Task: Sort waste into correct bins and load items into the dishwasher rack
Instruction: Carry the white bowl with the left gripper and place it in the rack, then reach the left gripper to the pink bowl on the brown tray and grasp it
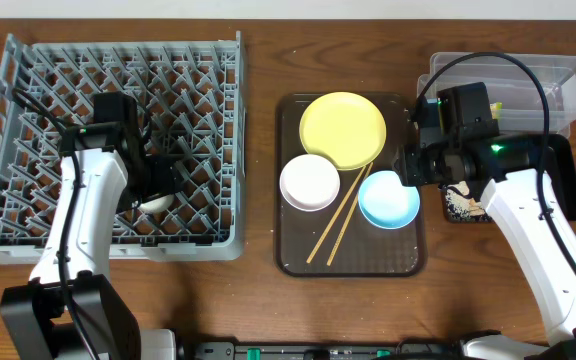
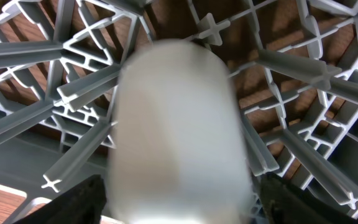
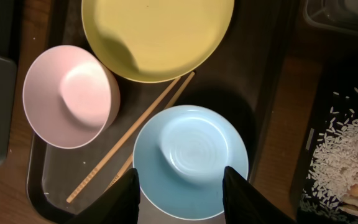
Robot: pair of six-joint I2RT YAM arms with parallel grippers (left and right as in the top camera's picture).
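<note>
My left jaws stand spread wide among the pegs of the rack point(image 1: 198, 100). The blurred white cup point(image 2: 179, 130) sits between them, and I cannot tell whether either pad touches it. My right jaws hang part-spread and empty over the near rim of the blue bowl point(image 3: 190, 158) on the brown tray point(image 1: 398, 250). The chopsticks point(image 3: 123, 146) lie just beside the bowl, and the tray's edge is close on the other side.

My left arm point(image 1: 73, 215) stretches away from the near edge and bends inward at the wrist. The left gripper point(image 1: 156, 192) points down with its fingers point(image 2: 82, 199) spread wide (the wrist view gives me only their dark tips). My right arm point(image 1: 538, 225) slants from the near right corner toward the middle, and the right gripper point(image 3: 180, 198) hangs facing straight down, its fingers point(image 3: 122, 196) parted partway.
</note>
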